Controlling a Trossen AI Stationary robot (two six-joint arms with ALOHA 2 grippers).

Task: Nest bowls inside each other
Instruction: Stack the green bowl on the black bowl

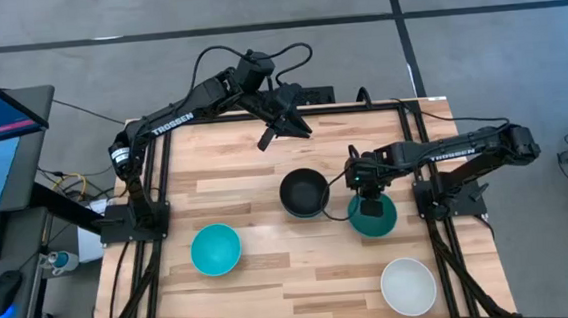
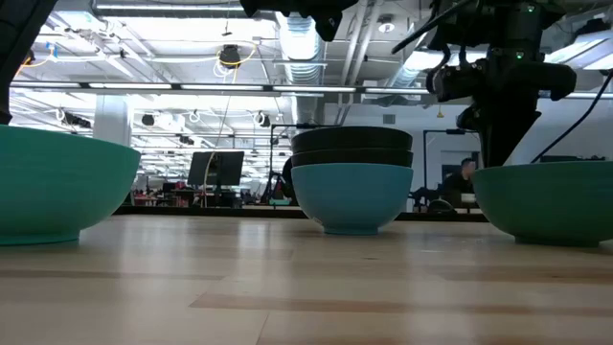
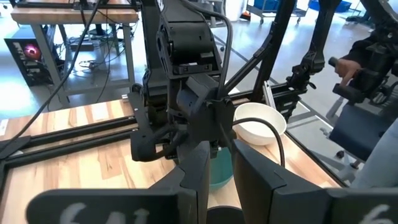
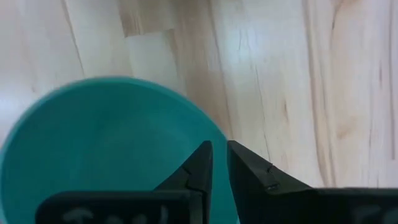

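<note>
My right gripper (image 1: 367, 205) points down onto the dark teal-green bowl (image 1: 379, 223), which stands on the table right of centre, and is part open at its rim. To its left stands a stack (image 1: 303, 193): a sky-blue bowl (image 2: 351, 196) on the table with two black bowls (image 2: 351, 141) nested in it. A turquoise bowl (image 1: 215, 249) sits near the left side and a white bowl (image 1: 408, 286) in the near right corner. My left gripper (image 1: 300, 130) hangs raised over the far middle of the table, holding nothing, with a narrow gap between its fingers. My right gripper (image 4: 220, 158) is at the dark teal-green bowl's rim (image 4: 219, 134) on the far side. One finger (image 4: 200, 165) is inside the bowl and the other (image 4: 252, 169) outside. The fingers come from above, pointing down. The bowl (image 2: 546, 201) stands upright with its base on the table.
Black frame rails run along the table's left, right and far edges. The middle of the wooden top between the turquoise bowl and the stack is bare. A desk with monitor, keyboard and mouse stands off the left side.
</note>
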